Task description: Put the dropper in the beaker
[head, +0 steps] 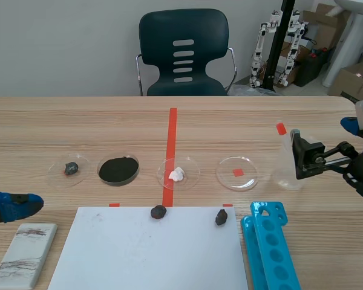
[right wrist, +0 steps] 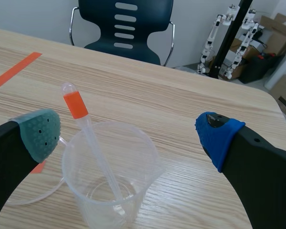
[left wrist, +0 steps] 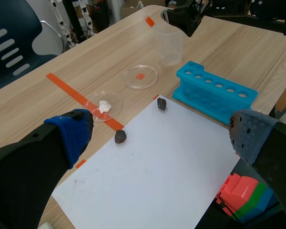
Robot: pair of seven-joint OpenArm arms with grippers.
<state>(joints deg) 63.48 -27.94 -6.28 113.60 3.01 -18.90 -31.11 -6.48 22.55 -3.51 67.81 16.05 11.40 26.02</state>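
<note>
A clear plastic beaker (head: 286,172) stands upright on the right side of the table. The dropper (head: 282,134), a clear tube with an orange band, leans inside it with its tip at the bottom. In the right wrist view the beaker (right wrist: 107,176) and the dropper (right wrist: 86,129) sit below and between the fingers of my right gripper (right wrist: 128,136), which is open and touches neither. That gripper (head: 322,130) hovers just right of the beaker. My left gripper (head: 24,202) is open at the table's near left, beside the white sheet (left wrist: 152,167), holding nothing.
Several petri dishes (head: 236,173) lie in a row across the middle. A blue tube rack (head: 269,248) sits near the front right. Two dark lumps (head: 158,211) rest on the white sheet (head: 145,254). A grey slab (head: 24,254) lies at the front left. A chair (head: 183,54) stands beyond the table.
</note>
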